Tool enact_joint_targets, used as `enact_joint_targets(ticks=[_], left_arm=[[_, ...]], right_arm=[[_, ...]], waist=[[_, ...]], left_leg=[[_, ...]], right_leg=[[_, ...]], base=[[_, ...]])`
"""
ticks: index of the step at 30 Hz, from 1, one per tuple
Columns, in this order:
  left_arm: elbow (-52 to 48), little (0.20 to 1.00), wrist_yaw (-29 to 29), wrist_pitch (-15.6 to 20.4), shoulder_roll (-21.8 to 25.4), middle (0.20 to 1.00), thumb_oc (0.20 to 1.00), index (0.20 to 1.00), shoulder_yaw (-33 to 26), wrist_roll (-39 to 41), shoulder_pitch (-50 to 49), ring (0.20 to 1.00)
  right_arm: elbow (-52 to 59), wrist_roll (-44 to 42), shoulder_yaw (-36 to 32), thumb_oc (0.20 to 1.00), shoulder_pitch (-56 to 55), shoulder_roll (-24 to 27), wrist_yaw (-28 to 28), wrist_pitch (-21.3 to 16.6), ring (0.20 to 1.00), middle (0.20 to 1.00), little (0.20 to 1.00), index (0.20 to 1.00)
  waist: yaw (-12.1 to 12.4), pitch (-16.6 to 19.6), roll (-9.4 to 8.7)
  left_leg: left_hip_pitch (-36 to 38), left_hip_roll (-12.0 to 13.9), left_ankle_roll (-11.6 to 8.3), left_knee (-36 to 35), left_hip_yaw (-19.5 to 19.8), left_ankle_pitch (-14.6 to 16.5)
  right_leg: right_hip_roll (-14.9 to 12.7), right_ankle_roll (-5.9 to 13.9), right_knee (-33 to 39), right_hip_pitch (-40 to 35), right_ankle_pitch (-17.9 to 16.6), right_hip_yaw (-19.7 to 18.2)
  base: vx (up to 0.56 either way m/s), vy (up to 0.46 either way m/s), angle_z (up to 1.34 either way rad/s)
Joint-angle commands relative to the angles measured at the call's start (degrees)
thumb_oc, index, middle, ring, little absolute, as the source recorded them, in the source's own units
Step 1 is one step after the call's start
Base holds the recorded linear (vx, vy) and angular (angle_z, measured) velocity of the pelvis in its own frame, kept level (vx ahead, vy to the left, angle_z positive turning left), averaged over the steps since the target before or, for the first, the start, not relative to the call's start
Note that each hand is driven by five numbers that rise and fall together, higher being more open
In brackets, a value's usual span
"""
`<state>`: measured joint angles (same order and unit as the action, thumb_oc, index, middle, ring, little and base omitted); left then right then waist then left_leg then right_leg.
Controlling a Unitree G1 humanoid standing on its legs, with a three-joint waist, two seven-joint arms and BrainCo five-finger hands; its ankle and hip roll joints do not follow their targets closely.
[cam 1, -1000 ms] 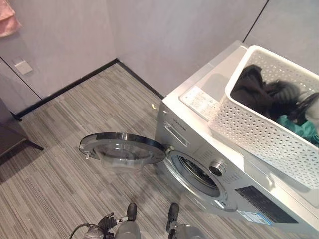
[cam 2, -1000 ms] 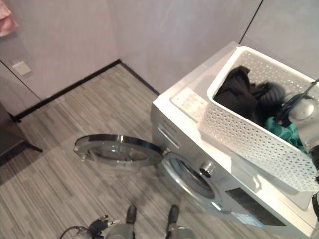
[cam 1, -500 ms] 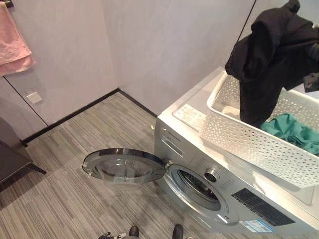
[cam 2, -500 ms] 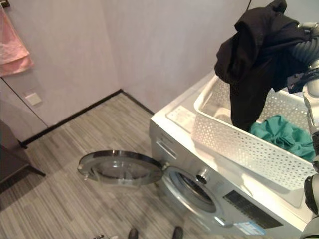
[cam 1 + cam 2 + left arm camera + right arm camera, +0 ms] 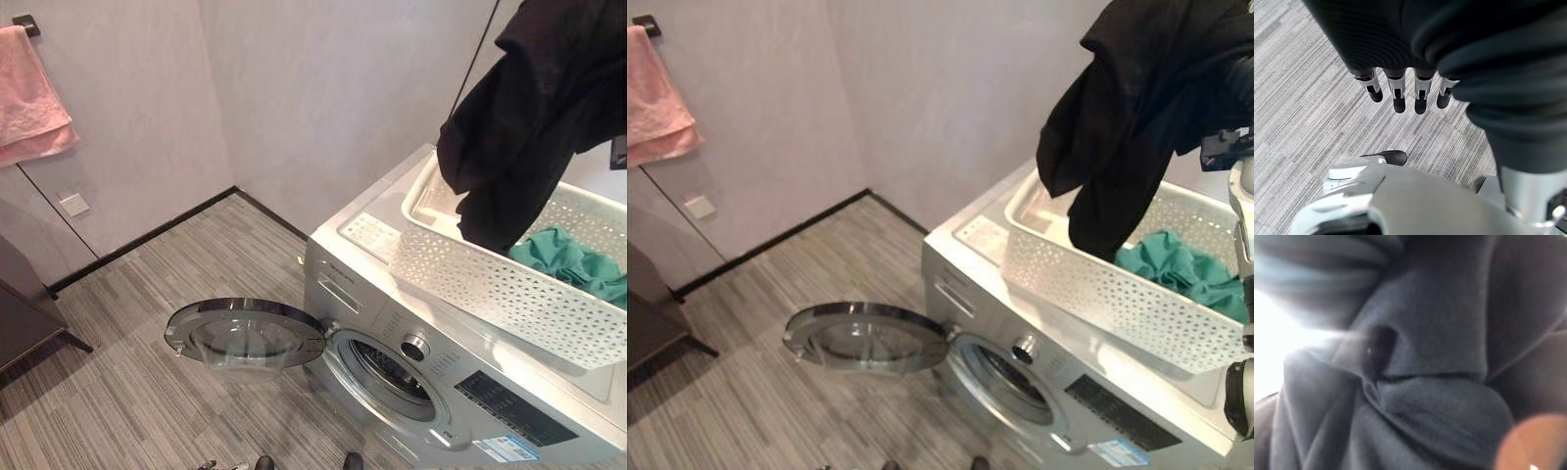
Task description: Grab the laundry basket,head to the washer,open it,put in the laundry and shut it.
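One black garment [image 5: 529, 117] hangs high in the air above the white perforated laundry basket [image 5: 490, 284], its lower folds dangling down into the basket's near end; it is bunched up where the right arm comes in at the right edge, and in the right wrist view dark cloth lies right against the camera — whether the right hand's fingers are clenched round it I cannot tell. A teal garment [image 5: 573, 262] lies crumpled in the basket, beside the hanging black one; the basket itself sits on top of the silver front-loading washer [image 5: 392, 313], near its control panel. The washer door [image 5: 245, 333] stands swung wide open to the left over the striped grey floor [image 5: 147, 294], the drum opening [image 5: 392, 370] exposed. The left hand [image 5: 1405, 93] hangs low above the floor, fingers straight and relaxed, holding nothing; a pink towel [image 5: 31, 93] hangs on the wall.
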<state>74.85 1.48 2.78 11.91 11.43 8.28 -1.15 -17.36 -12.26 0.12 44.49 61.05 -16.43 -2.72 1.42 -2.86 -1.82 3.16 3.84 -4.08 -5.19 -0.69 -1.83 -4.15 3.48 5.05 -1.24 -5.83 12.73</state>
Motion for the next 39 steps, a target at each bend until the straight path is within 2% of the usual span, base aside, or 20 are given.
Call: enact_joint_targets(ticks=[1,3,7,13,16,22,25,26,28,29,30,31,35,38,39], left_arm=[[4.36,1.000,0.56,0.21,-0.21,1.000,1.000,1.000,2.48,-2.86,2.49,1.000],[4.14,1.000,0.55,0.52,-0.47,1.000,1.000,1.000,2.64,-3.65,2.47,1.000],[3.60,1.000,0.45,0.87,-0.75,1.000,1.000,1.000,3.83,-4.72,3.01,1.000],[2.87,1.000,0.19,1.42,-0.83,1.000,1.000,1.000,6.64,-7.05,4.00,1.000],[2.66,1.000,0.51,1.55,0.17,1.000,1.000,1.000,5.79,-7.17,4.60,1.000],[2.60,1.000,1.13,1.31,1.86,1.000,1.000,1.000,3.86,-7.89,4.73,1.000],[2.77,1.000,1.05,1.22,2.33,1.000,1.000,1.000,2.32,-7.48,3.82,1.000],[2.74,1.000,1.05,1.22,2.40,1.000,1.000,1.000,2.32,-7.49,3.81,1.000],[2.80,1.000,1.07,1.30,2.72,1.000,1.000,1.000,1.41,-7.34,3.10,1.000],[2.53,1.000,1.23,1.43,2.69,1.000,1.000,1.000,0.73,-7.09,2.50,1.000],[2.50,1.000,1.23,1.43,2.78,1.000,1.000,1.000,0.76,-7.09,2.43,1.000],[1.97,1.000,1.66,1.75,2.84,1.000,1.000,1.000,-0.07,-6.50,2.02,1.000],[0.88,1.000,2.08,2.13,2.87,1.000,1.000,1.000,-0.89,-5.11,1.99,1.000],[0.21,1.000,2.93,2.61,2.84,1.000,1.000,1.000,-1.99,-3.96,2.82,1.000],[-0.09,1.000,3.13,2.80,2.61,1.000,1.000,1.000,-2.33,-3.59,2.82,1.000]], right_arm=[[3.24,-0.15,-4.30,0.200,2.74,1.62,-4.00,-5.41,0.200,0.200,0.200,0.200],[8.66,0.04,-6.60,0.200,2.76,2.41,-5.13,-6.78,0.200,0.200,0.200,0.200],[12.37,0.17,-8.34,0.200,2.95,3.13,-5.75,-7.26,0.200,0.200,0.200,0.200],[15.83,0.69,-6.52,0.200,6.69,2.64,-6.75,-7.37,0.200,0.200,0.200,0.200],[17.16,0.31,-5.73,0.200,7.49,2.62,-6.41,-7.51,0.200,0.200,0.200,0.200],[21.31,-0.10,-7.28,0.200,5.70,1.79,-5.07,-8.67,0.200,0.200,0.200,0.200],[23.85,-1.02,-8.55,0.200,3.29,0.61,-3.08,-8.97,0.200,0.200,0.200,0.200],[23.98,-1.02,-8.75,0.200,3.11,0.53,-3.04,-8.93,0.200,0.200,0.200,0.200],[25.28,-1.17,-9.64,0.200,1.24,-0.88,-2.35,-9.33,0.200,0.200,0.200,0.200],[26.74,-1.15,-9.77,0.200,-0.29,-2.66,-1.46,-9.46,0.200,0.200,0.200,0.200],[26.91,-1.13,-9.97,0.200,-0.56,-2.77,-1.43,-9.40,0.200,0.200,0.200,0.200],[28.11,-1.51,-9.81,0.200,-2.31,-5.68,-0.53,-9.91,0.200,0.200,0.200,0.200],[30.76,-2.24,-8.77,0.200,-6.41,-10.62,1.67,-10.39,0.200,0.200,0.200,0.200],[34.65,-3.16,-7.15,0.200,-9.51,-15.29,4.21,-11.29,0.200,0.200,0.200,0.200],[35.59,-3.66,-6.26,0.200,-10.61,-17.01,5.09,-11.47,0.200,0.200,0.200,0.200]], waist=[[0.82,2.16,-3.44],[-0.09,2.00,-3.25],[-0.61,1.80,-3.03],[-2.48,0.71,-2.83],[-3.06,-0.40,-2.58],[-3.44,-0.95,-0.41],[-3.36,-0.32,0.02],[-3.27,-0.26,-0.07],[-3.00,0.24,-0.04],[-2.96,0.48,-0.01],[-2.82,0.52,-0.10],[-2.37,0.97,-0.30],[-1.45,1.55,-1.00],[-0.46,1.04,-2.04],[-0.13,1.32,-2.35]], left_leg=[[-0.10,-0.07,0.91,2.94,-0.41,5.76],[-0.15,-1.21,1.95,5.67,-1.58,7.62],[-0.61,-2.67,2.99,7.52,-2.46,8.96],[0.65,-5.74,5.16,7.04,-5.02,9.96],[1.50,-5.88,5.72,6.80,-6.96,10.03],[1.68,-4.01,5.82,5.28,-11.01,7.90],[1.62,-3.66,6.03,4.24,-13.11,7.03],[1.44,-3.66,6.04,4.20,-13.24,6.75],[1.12,-3.39,6.05,3.60,-14.84,6.11],[0.96,-3.38,6.11,3.21,-16.11,5.80],[1.04,-3.38,6.08,3.15,-16.24,5.80],[0.41,-3.21,6.03,2.74,-18.33,4.98],[-1.19,-2.66,5.77,3.32,-20.82,4.19],[-3.22,-0.94,4.60,4.73,-23.57,2.66],[-3.07,-0.65,3.79,4.86,-23.11,3.42]], right_leg=[[-5.05,4.81,-3.50,-0.90,6.43,-2.37],[-6.11,5.40,-4.24,-0.29,5.66,-4.19],[-7.57,6.25,-5.09,0.69,4.63,-5.65],[-11.18,8.03,-7.85,4.11,1.48,-8.12],[-12.19,8.20,-9.95,6.07,-0.37,-7.55],[-12.22,6.01,-17.61,5.88,3.97,-0.70],[-11.35,5.57,-20.87,5.39,6.04,0.75],[-11.32,5.44,-20.80,5.60,5.80,0.68],[-10.21,5.22,-21.68,5.16,6.94,1.00],[-9.06,5.19,-21.98,3.78,8.68,1.16],[-9.03,5.17,-21.98,3.79,8.70,1.04],[-7.94,5.20,-21.47,2.20,9.29,1.34],[-6.21,5.21,-19.75,0.23,10.44,0.55],[-5.46,3.86,-17.07,-1.44,12.86,2.01],[-5.41,4.08,-15.48,-2.42,13.76,1.98]], base=[[-0.02,0.062,-0.09],[-0.04,0.141,-0.29],[-0.04,0.140,-0.30],[-0.08,0.173,-0.19],[-0.10,0.093,-0.42],[-0.09,0.038,-0.54],[-0.06,0.005,-0.42],[-0.05,-0.014,-0.52],[-0.08,-0.049,-0.52],[-0.09,-0.060,-0.51],[-0.14,-0.122,-0.75],[-0.12,-0.101,-0.77],[-0.11,-0.113,-0.67],[-0.14,-0.222,-0.46],[-0.16,-0.252,-0.65]])
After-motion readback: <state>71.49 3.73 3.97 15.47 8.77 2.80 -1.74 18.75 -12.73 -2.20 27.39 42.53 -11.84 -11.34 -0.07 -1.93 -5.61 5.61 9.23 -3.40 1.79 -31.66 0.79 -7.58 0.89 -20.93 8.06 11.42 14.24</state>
